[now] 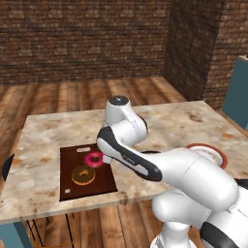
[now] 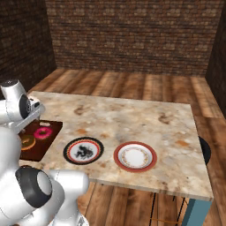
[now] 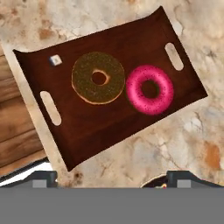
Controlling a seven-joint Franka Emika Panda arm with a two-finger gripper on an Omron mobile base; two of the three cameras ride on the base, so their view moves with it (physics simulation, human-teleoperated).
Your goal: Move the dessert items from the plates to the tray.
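Claw: the gripper hangs above the tray with its jaws spread wide and nothing between them; its two dark fingertips stand far apart at the bottom of the hand view
Pink doughnut: the pink-frosted doughnut lies flat on the tray, toward the end nearer the plates; in the hand view it sits ahead of the claw and a little toward one fingertip, clear of both
Brown doughnut: the caramel-glazed doughnut lies flat beside the pink one, rims touching or nearly so; I cannot tell which
Tray: a dark brown board with a handle slot at each short end, near the table's front edge; its long axis runs slantwise across the hand view, roughly along the line between the two fingertips
Small white cube: a tiny pale block rests on the tray near one corner, apart from the doughnuts
Plates: the black-rimmed patterned plate and the red-rimmed plate sit side by side on the marble table, both bare, the patterned one nearer the tray
Key relation: both desserts lie ahead of the open claw and already on the tray; judging by this, the task looks complete, and the coming move is likely sideways, over toward the plates, jaws kept wide so neither ring is nudged
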